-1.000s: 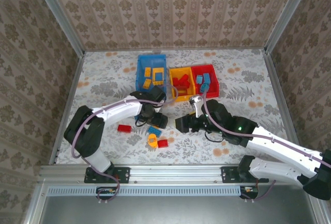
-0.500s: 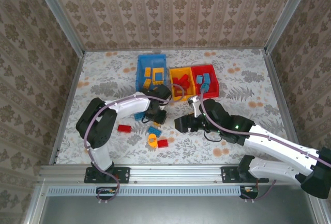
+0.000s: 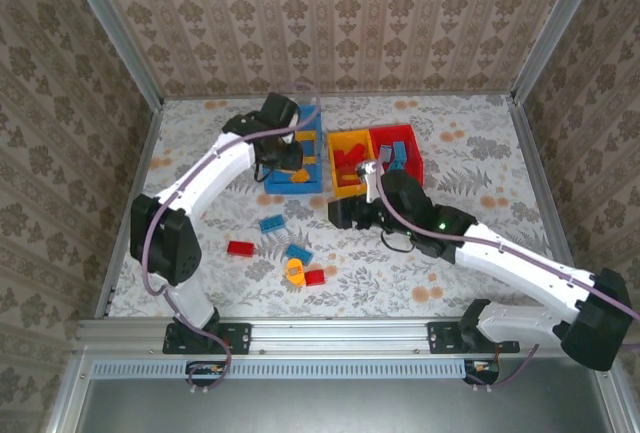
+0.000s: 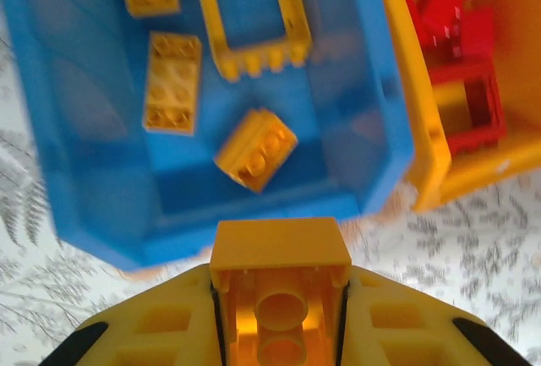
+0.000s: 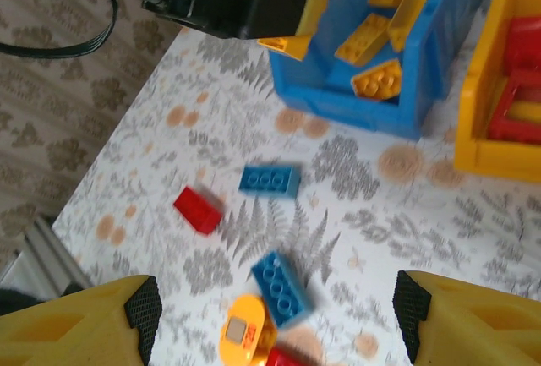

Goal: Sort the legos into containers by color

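Your left end effector [image 4: 279, 319], clamped on a yellow brick [image 4: 279, 249], hangs at the near wall of the blue bin [image 4: 84, 201], bin floor at 12 o'clock; your right end effector [image 5: 275, 298] gapes empty over loose bricks [image 5: 269, 180].

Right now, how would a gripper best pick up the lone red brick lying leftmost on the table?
Likely from straight above, closing on the two long sides of the red brick: it lies flat, is narrow that way, and nothing crowds it.
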Motion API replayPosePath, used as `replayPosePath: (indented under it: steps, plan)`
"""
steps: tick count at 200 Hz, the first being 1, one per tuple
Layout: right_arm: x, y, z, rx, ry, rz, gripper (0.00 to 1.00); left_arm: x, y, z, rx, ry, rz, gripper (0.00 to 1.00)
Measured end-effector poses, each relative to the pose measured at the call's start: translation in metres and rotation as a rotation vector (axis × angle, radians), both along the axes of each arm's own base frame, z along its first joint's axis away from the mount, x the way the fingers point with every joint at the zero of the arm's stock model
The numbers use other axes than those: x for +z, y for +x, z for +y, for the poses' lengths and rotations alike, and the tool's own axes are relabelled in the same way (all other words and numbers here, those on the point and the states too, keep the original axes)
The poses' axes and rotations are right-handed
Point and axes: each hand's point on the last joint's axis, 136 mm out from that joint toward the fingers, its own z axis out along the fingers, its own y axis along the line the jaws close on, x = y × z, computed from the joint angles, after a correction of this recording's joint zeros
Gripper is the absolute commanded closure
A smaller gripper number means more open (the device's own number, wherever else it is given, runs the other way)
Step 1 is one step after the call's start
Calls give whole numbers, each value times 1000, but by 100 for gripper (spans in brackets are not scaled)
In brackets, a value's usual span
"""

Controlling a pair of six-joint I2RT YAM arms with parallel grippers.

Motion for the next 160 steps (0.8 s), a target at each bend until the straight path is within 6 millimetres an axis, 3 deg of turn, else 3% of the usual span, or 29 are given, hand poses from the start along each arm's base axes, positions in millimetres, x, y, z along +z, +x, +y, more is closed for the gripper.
replayPosePath:
  steps: [23,53,94,125,160]
  plan:
    - [11,25,1,-36,7,-21,24,-6,32,-2,28,0,1,76]
    - [15,41,-1,-62,10,-24,24,-48,56,-9,37,31,74,78]
    - [13,43,-2,-58,14,-12,24,-98,55,-8,39,96,174,71]
    - [9,42,0,-45,12,2,24,-102,55,-6,41,111,180,53]
    - [3,39,0,-31,-5,17,23,-102,52,-6,38,118,184,42]
